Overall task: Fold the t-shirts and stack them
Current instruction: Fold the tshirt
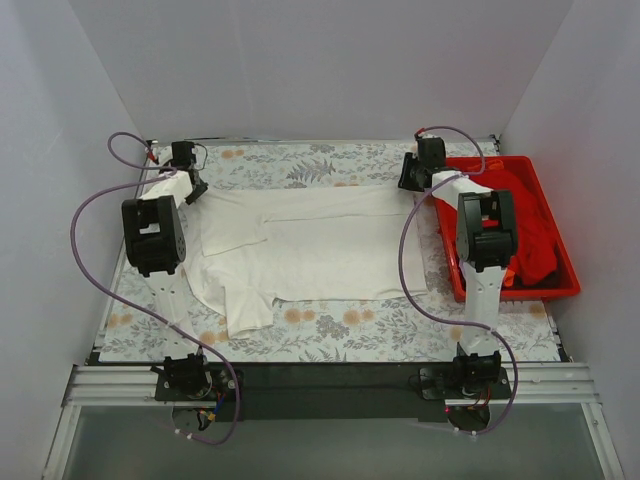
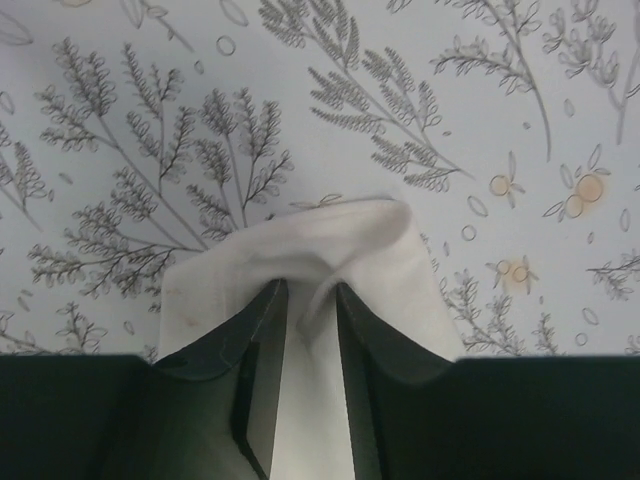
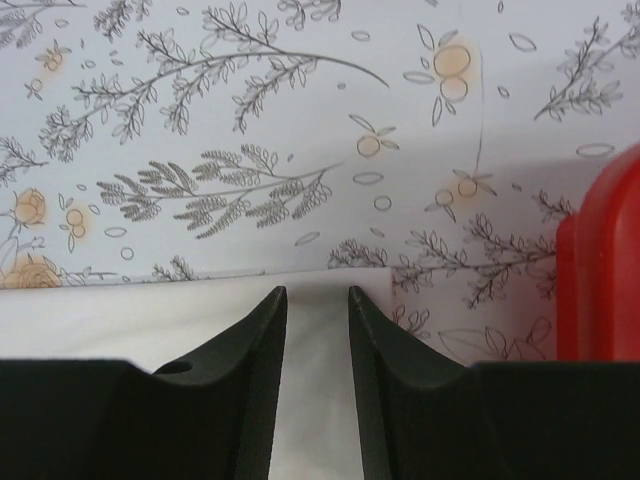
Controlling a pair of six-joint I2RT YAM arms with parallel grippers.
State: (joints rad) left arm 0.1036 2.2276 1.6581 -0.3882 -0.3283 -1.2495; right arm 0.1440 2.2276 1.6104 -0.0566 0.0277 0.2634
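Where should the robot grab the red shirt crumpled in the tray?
Probably pinch a raised fold of the red shirt near its middle, coming straight down from above: the tray walls block sideways approaches, and the crumpled heap offers ridges, not flat edges.

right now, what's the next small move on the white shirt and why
Probably lift both grippers slightly together. The left gripper is letting go of a bunched far corner of the white t-shirt; the right gripper straddles the other far corner, jaws open. The shirt lies spread flat, so a small lift would clear both grippers from it before folding it over.
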